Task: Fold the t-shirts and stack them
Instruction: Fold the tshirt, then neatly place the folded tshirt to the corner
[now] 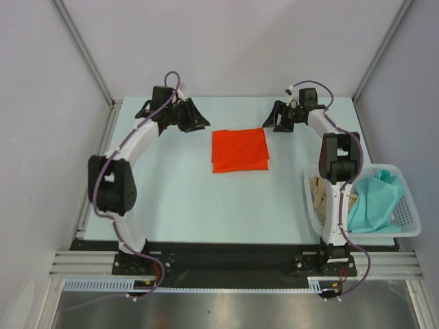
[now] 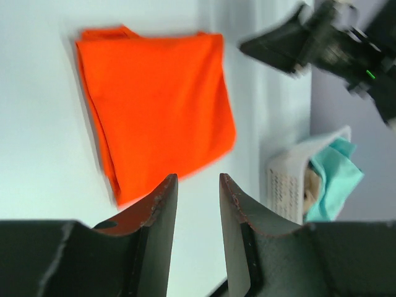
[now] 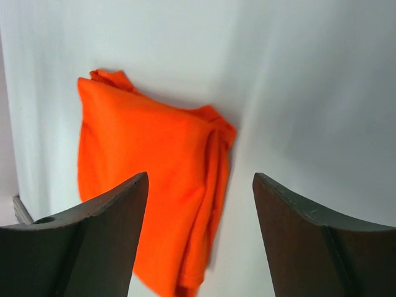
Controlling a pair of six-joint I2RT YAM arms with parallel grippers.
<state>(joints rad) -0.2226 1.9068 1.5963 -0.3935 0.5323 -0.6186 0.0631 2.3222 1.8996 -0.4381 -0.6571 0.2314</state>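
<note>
On the left, the left arm bends up from its base and reaches to the far side of the pale table [image 1: 192, 205]. There the left gripper [image 1: 194, 124] hangs above the surface, just left of the orange-red t-shirt [image 1: 239, 150] and not touching it. In its wrist view the left gripper [image 2: 197, 180] has its two dark fingers set a narrow gap apart with nothing between them, and the orange-red t-shirt [image 2: 161, 105] lies on the table beyond the tips. The shirt sits at the middle of the table toward the far side, folded into a flat, roughly square packet with its layered edges showing along one side. To its right, the right gripper [image 1: 275, 123] is held near the shirt's far right corner, also clear of the cloth. In its wrist view the right gripper [image 3: 201, 179] has its fingers spread wide and empty, and the orange-red t-shirt [image 3: 142, 161] lies below them with a bunched fold along its edge. At the right edge of the table stands the white mesh basket [image 1: 409, 197], partly hidden behind the right arm. Inside it, the beige-tan t-shirt [image 1: 319, 197] is crumpled at the left end and the teal-green t-shirt [image 1: 374, 202] is heaped in the middle and right, both unfolded.
</note>
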